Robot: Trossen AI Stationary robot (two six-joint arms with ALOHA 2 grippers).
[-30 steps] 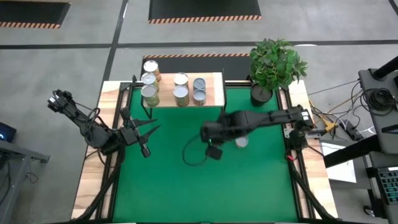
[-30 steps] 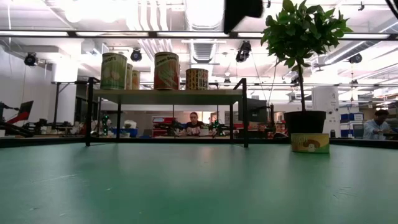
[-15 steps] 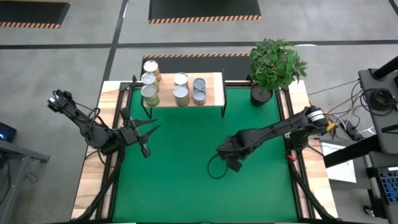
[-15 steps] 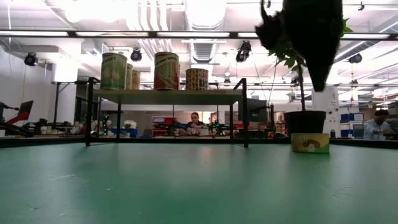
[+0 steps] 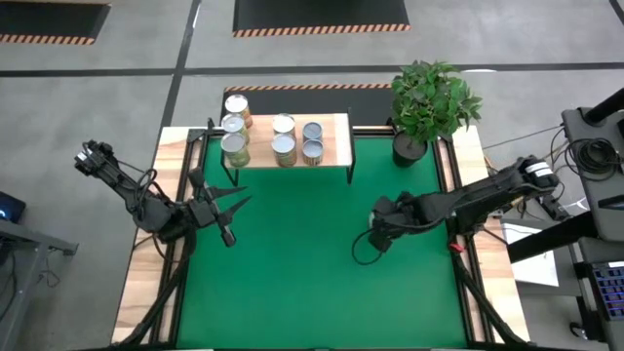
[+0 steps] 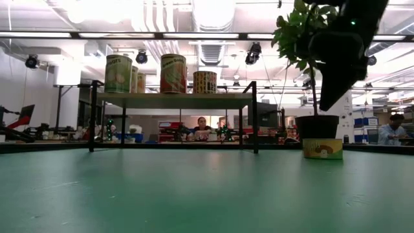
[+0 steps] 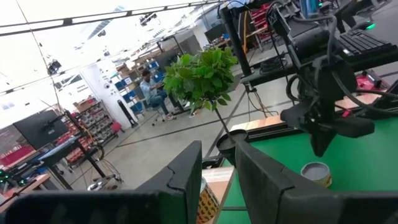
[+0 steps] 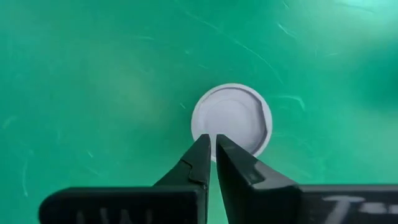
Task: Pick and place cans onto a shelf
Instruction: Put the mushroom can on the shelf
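One tan can with a silvery round top stands upright on its base on the green mat [image 5: 292, 283], toward the right; it shows in the low view [image 6: 322, 148], the left wrist view [image 7: 315, 174] and the right wrist view [image 8: 231, 121]. My right gripper [image 8: 211, 144] hangs straight above it, pointing down, fingers shut and clear of the top; in the high view [image 5: 379, 232] it hides the can. Several cans [image 5: 284, 146] stand on the pale-wood shelf [image 5: 336, 146] at the far edge. My left gripper [image 5: 240, 220] waits open at the mat's left edge.
A potted plant [image 5: 429, 102] in a black pot stands at the far right corner, beside the shelf. The shelf's black legs [image 6: 254, 116] stand on the mat's far edge. A cable loop [image 5: 363, 255] hangs off my right gripper. People sit in the room behind.
My right gripper has swung from the middle of the mat toward the table's right edge and has come to stand over the lone can, which has stayed where it was. My left arm has kept still.
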